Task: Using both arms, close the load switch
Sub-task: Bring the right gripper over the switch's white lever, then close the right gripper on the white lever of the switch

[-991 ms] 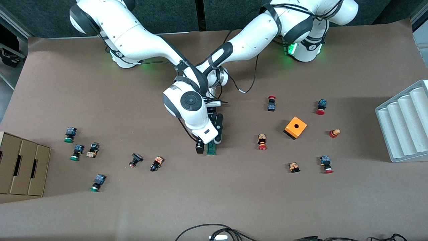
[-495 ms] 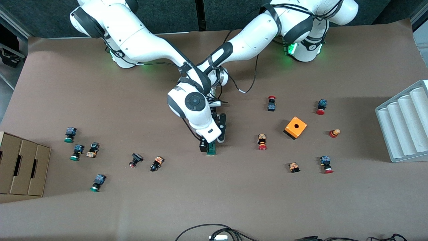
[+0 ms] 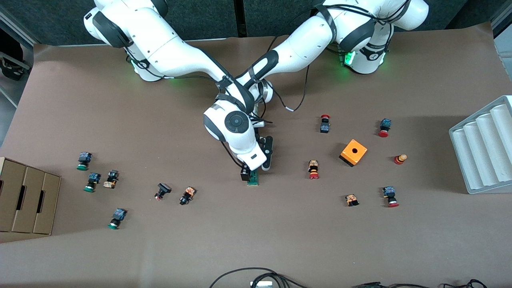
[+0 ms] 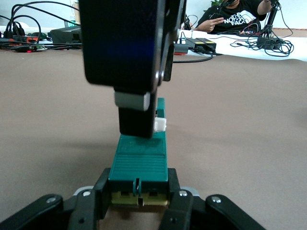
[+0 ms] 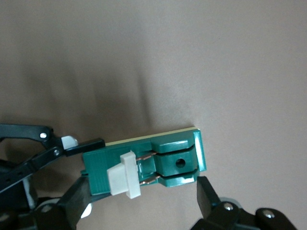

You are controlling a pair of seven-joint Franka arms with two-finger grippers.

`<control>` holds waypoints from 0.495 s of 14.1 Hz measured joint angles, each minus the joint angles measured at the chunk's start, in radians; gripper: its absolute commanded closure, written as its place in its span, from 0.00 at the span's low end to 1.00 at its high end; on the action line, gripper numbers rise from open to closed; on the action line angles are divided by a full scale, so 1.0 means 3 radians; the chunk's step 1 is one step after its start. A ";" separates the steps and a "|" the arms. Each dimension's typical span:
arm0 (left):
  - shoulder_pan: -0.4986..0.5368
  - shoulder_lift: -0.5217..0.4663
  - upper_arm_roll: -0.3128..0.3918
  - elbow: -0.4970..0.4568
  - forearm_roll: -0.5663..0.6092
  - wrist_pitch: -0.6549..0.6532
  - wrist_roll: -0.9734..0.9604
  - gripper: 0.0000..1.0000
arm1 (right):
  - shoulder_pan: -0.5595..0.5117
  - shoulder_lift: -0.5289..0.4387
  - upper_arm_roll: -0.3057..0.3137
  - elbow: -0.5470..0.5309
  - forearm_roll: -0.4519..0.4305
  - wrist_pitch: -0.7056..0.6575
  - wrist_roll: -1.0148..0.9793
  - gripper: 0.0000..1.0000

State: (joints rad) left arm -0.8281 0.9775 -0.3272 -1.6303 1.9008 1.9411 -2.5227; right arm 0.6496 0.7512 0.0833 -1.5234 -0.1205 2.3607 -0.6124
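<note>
From the front, my right gripper [image 3: 253, 173] has slid in over the load switch [image 3: 252, 179] mid-tabletop. Left wrist view: left gripper [image 4: 138, 201] fingers clamp the switch's end. Right wrist view: right fingers [image 5: 207, 195] spread apart, straddling it, so I judge closing comes next.

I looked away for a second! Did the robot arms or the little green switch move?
The right gripper, fingers open, slid a little toward the left arm's end of the table, closing in over the load switch. The left gripper stayed shut on the load switch. The switch, the orange cube and the scattered push buttons stayed put.
</note>
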 measured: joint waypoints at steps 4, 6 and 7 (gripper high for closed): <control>0.0000 0.0000 0.0000 0.0000 0.0000 0.0000 0.0000 0.63 | 0.0000 0.0026 0.0000 0.0000 0.0000 0.0012 0.0009 0.01; 0.0000 0.0000 0.0000 0.0000 0.0000 0.0000 0.0000 0.63 | 0.0000 0.0034 0.0000 0.0000 0.0000 0.0014 0.0011 0.01; 0.0000 0.0000 0.0000 0.0000 0.0000 0.0000 0.0000 0.63 | 0.0000 0.0036 0.0000 0.0000 0.0000 0.0019 0.0011 0.01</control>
State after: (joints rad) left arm -0.8282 0.9775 -0.3271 -1.6302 1.9008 1.9411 -2.5227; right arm 0.6496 0.7620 0.0833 -1.5234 -0.1205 2.3665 -0.6090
